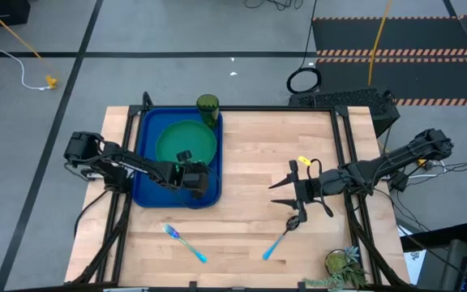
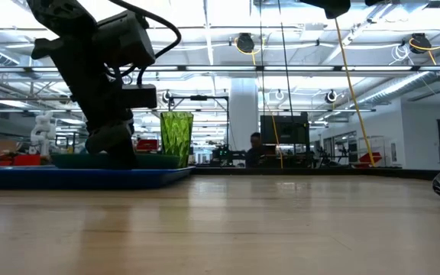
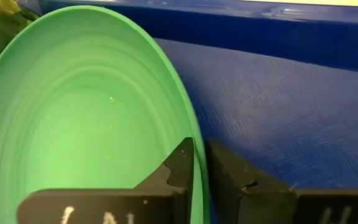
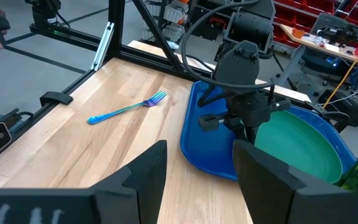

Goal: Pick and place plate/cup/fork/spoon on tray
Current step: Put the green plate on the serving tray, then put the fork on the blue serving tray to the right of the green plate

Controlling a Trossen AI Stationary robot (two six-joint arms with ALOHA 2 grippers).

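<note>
The teal-green plate (image 1: 183, 139) lies in the deep-blue tray (image 1: 146, 188) at the table's left. The olive-green cup (image 1: 208, 107) stands at the tray's far right corner. My left gripper (image 1: 194, 177) is over the tray's near right part, shut on the plate's rim. The fork (image 1: 185, 242) lies on the wood near the front edge. The spoon (image 1: 282, 235) lies right of it, dark bowl toward the far side. My right gripper (image 1: 284, 195) is open and empty just beyond the spoon's bowl, pointing toward the tray. My left gripper pinches the plate's raised rim (image 3: 196, 163) on its near right side. One finger (image 3: 178, 163) is inside the plate and one finger (image 3: 230, 171) is outside it, above the tray floor. The fingers come slanting down from the table's left. In the low view the plate (image 2: 67, 160) lies flat in the tray.
A small potted plant (image 1: 343, 264) stands at the table's near right corner. Black frame rails (image 1: 349, 154) run along the table's sides. Bare wood (image 1: 250, 154) lies between the tray and my right arm.
</note>
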